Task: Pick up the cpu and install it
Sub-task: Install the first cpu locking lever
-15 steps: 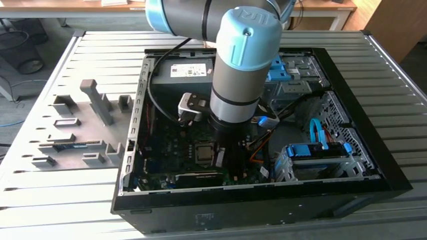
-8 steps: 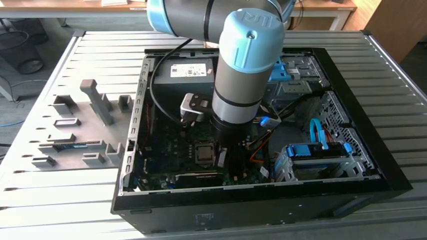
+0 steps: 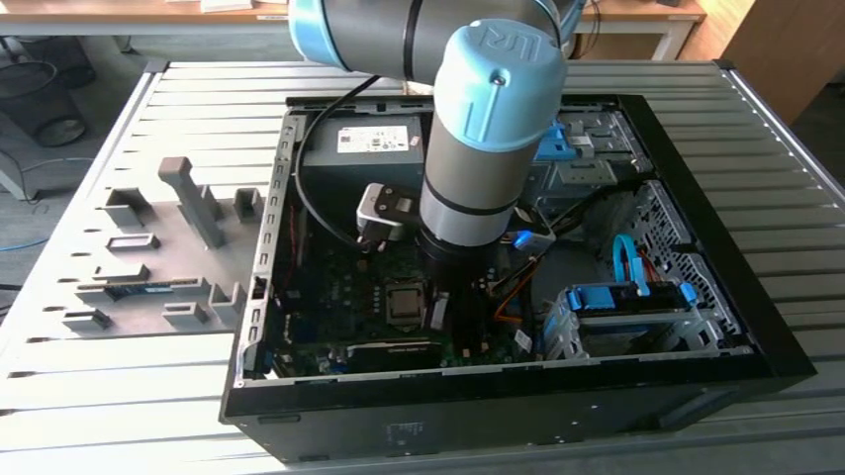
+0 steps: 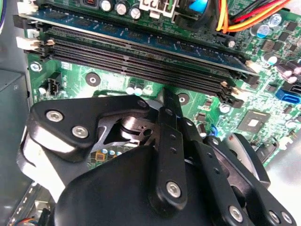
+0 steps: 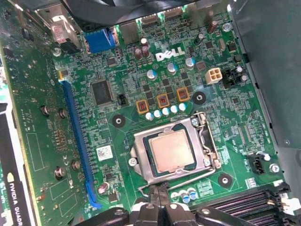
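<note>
Lying flat in its socket frame (image 5: 174,153), the silvery square cpu (image 5: 172,150); end effector (image 5: 157,197) shut and empty.

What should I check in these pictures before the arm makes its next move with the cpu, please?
1. Cpu lying in the socket frame: ok, it sits flat inside it.
2. Gripper near the socket: ok, just beside the frame's edge.
3. Gripper open or shut: shut.
4. Gripper holding anything: no, nothing.
5. Socket frame latched over the cpu: ok, it looks latched.
6. Memory slots free of the gripper: ok, apart in the second wrist view.
</note>
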Available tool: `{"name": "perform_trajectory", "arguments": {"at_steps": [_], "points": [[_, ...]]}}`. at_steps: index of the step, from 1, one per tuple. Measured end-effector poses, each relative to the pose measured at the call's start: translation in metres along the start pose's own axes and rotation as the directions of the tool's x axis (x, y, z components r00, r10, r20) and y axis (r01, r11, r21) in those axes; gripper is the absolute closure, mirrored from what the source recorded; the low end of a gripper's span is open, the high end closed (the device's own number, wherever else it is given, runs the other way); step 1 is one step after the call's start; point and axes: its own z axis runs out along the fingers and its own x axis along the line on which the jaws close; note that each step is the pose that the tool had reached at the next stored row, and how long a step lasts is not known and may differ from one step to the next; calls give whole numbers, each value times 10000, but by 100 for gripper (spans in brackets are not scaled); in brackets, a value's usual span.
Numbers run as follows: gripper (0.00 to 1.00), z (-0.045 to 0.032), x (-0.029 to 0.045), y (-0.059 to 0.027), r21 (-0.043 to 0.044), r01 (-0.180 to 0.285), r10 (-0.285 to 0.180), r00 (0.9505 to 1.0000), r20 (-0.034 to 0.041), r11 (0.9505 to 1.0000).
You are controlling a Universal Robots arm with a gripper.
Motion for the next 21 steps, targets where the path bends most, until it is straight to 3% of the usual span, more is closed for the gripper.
{"name": "perform_trajectory", "arguments": {"at_steps": [7,10,16,21], "points": [[90,-33,5,2,-2,3,-3,10000,20,10000],[90,-113,8,8,-2,3,-3,10000,20,10000],[90,-358,16,34,-2,1,-1,10000,20,10000],[90,-382,-11,132,49,2,-2,10000,34,10000]]}}
